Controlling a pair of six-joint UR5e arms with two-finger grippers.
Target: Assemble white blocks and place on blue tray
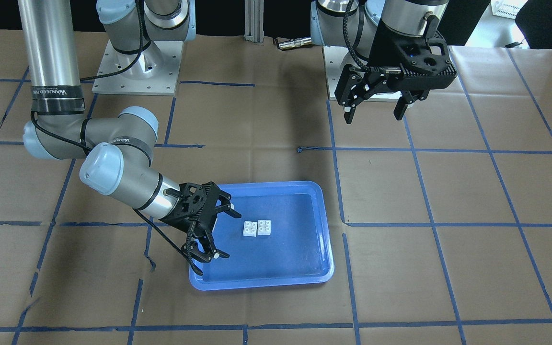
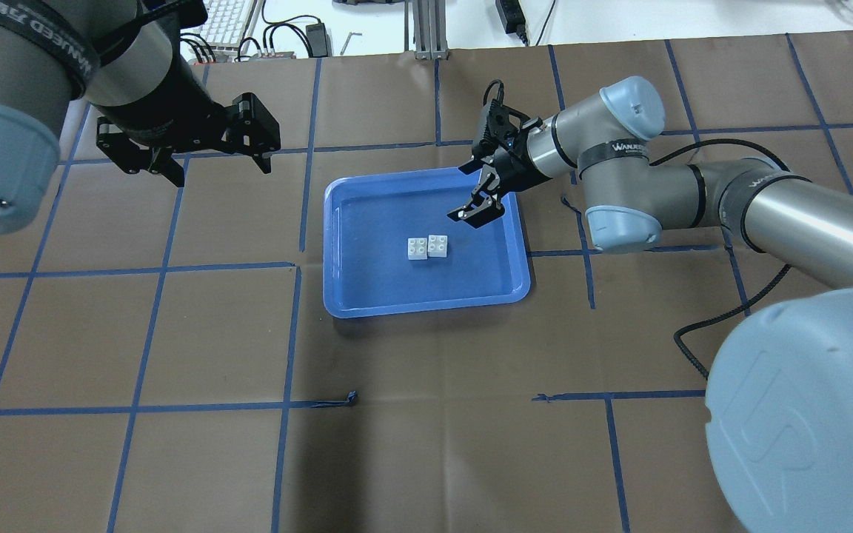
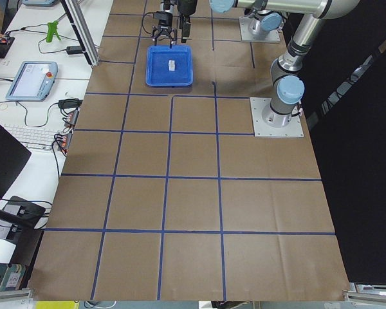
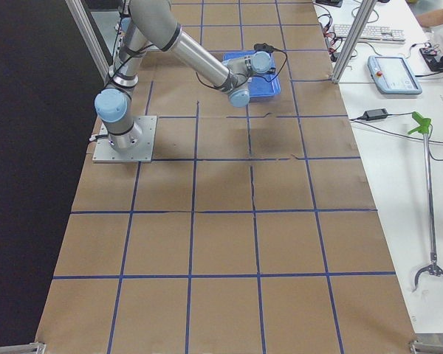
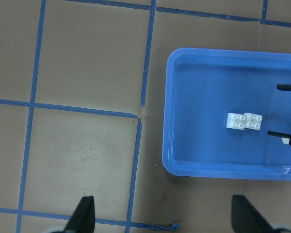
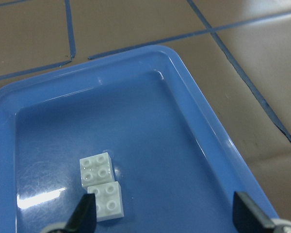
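Two white blocks (image 1: pixel 250 228) (image 1: pixel 264 227) lie studs up, side by side and touching, near the middle of the blue tray (image 1: pixel 281 261). They also show in the overhead view (image 2: pixel 426 247), the left wrist view (image 5: pixel 244 121) and the right wrist view (image 6: pixel 102 184). My right gripper (image 1: pixel 225 234) is open and empty. It hovers low over the tray's end, just beside the blocks and clear of them (image 2: pixel 471 194). My left gripper (image 1: pixel 373 116) is open and empty, held high over bare table away from the tray (image 2: pixel 219 172).
The table is covered in brown paper with a blue tape grid (image 2: pixel 293 333). The arm bases (image 1: pixel 137 72) stand at the robot's edge of the table. A desk with a keyboard and a teach pendant (image 3: pixel 32 80) runs along the far side.
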